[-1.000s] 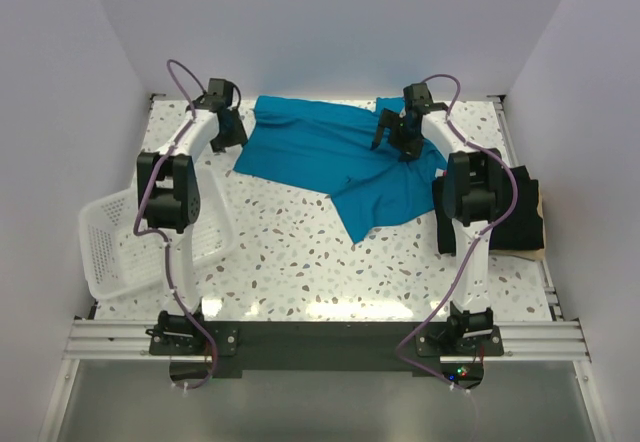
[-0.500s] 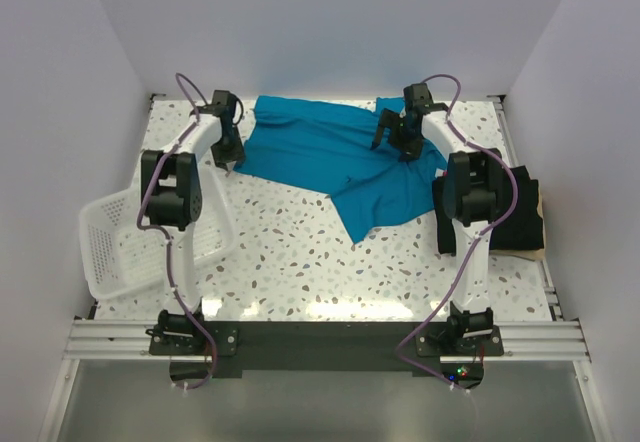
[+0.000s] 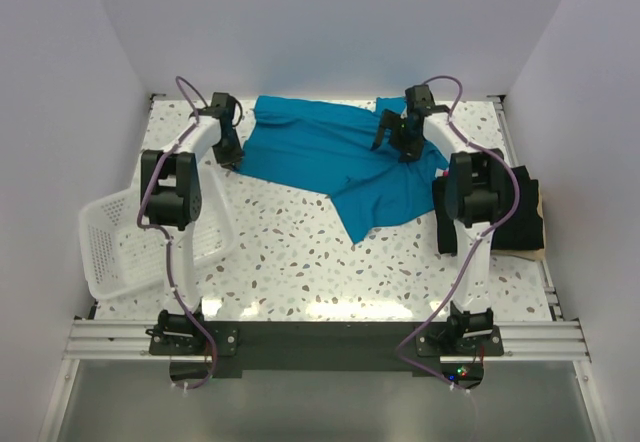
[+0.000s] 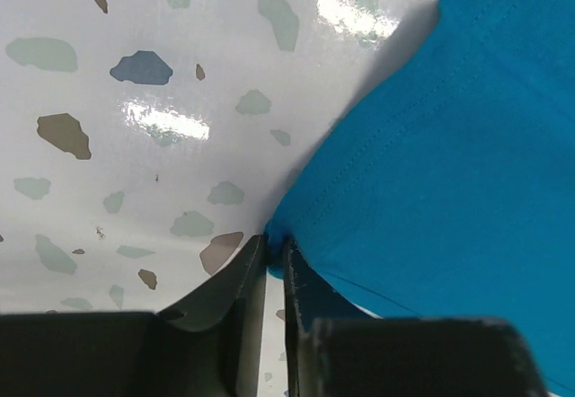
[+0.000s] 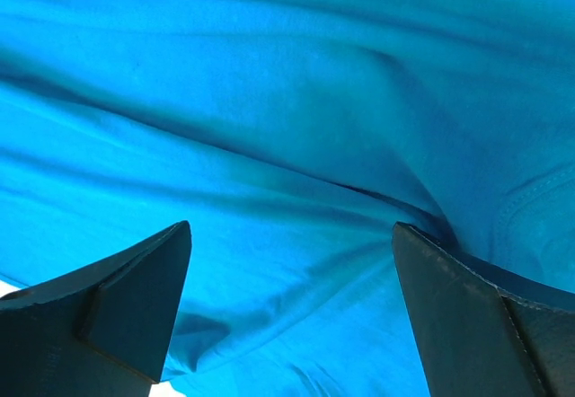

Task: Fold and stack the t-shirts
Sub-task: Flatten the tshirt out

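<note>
My left gripper point(image 4: 274, 246) pinches the teal shirt point(image 3: 320, 152) by its left corner. My right gripper point(image 5: 289, 228) hangs wide open over it. The shirt lies spread on the far side of the table point(image 3: 300, 252).

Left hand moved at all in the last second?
Yes. The left hand has shifted toward the arm bases, away from the back edge of the table, onto the left corner of the blue shirt, which it now pinches.
</note>
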